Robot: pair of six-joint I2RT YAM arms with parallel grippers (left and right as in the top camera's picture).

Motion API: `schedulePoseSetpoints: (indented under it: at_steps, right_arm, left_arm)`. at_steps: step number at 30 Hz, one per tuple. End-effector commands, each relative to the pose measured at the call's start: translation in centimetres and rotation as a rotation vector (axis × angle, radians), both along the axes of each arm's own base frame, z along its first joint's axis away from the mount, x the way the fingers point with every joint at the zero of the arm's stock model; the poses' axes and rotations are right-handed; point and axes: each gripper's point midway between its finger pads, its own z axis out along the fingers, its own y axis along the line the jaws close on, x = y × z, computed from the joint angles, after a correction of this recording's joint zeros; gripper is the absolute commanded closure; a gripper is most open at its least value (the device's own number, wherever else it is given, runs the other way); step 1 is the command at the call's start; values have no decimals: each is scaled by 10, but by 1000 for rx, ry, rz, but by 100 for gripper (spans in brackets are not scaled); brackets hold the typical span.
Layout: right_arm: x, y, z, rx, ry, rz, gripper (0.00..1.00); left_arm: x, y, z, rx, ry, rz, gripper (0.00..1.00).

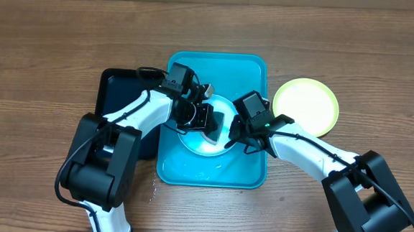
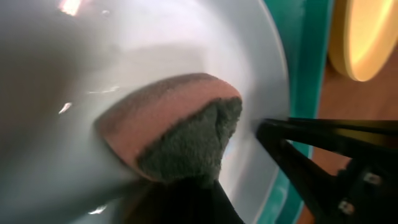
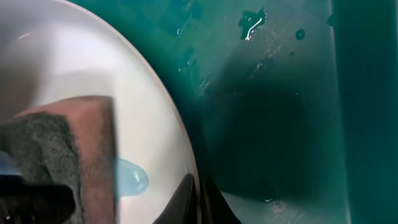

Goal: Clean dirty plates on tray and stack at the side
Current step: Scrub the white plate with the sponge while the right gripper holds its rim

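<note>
- pale plate (image 1: 199,146) lies flat inside the turquoise tray (image 1: 224,70), near its middle. yellow-green plate (image 1: 306,106) sits on the table (image 1: 53,49) just right of the tray. no third plate in view.
- left gripper (image 1: 208,120): closed tight on a sponge (image 2: 168,124), pink foam with a dark green scouring face, pressed down on the plate's well.
- right gripper (image 3: 196,202): closed down thin at the plate's right rim. it appears to pinch the rim and steady the plate.
- blue smudge (image 3: 132,180) on the plate just beside the sponge, not yet wiped.
- water drops (image 3: 252,22) on the tray floor.
- black tray (image 1: 118,89) sits left of the turquoise one, partly under the left arm.

handling, judged:
- plate looks like light, stiff plastic, glossy and probably wet, so likely slippery and prone to skating under sponge pressure.
- best hold is the raised rim, one finger above and one below. the well offers nothing to grip.
- sponge is soft and gives under the squeeze, so hold it across the foam.
- risk: the rim slips out of the pinch during a lift to the side stack.
</note>
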Motion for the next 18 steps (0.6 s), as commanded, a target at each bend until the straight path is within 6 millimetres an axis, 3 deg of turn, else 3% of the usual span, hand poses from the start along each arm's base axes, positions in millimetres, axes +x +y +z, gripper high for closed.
schedulePoseSetpoints:
  at_steps: [1,4,9,15,18]
  right_arm:
    - [5,7,8,15,-21,13,96]
    - [4,6,7,13,-18,13,96]
    - [4,6,7,12,-17,13,96]
    - [4,6,7,13,-18,13,96]
    - [4,6,7,13,-18,13,96]
  left_arm:
    - [11,-17,25,-89,-9,-30,96]
    - [26,-12,47,-57,-53,-40,96]
    - [41,15,64,137,-84,9,96]
    - [37,57,46,391,-66,50,96]
    - [30,68,32,451,-48,53,96]
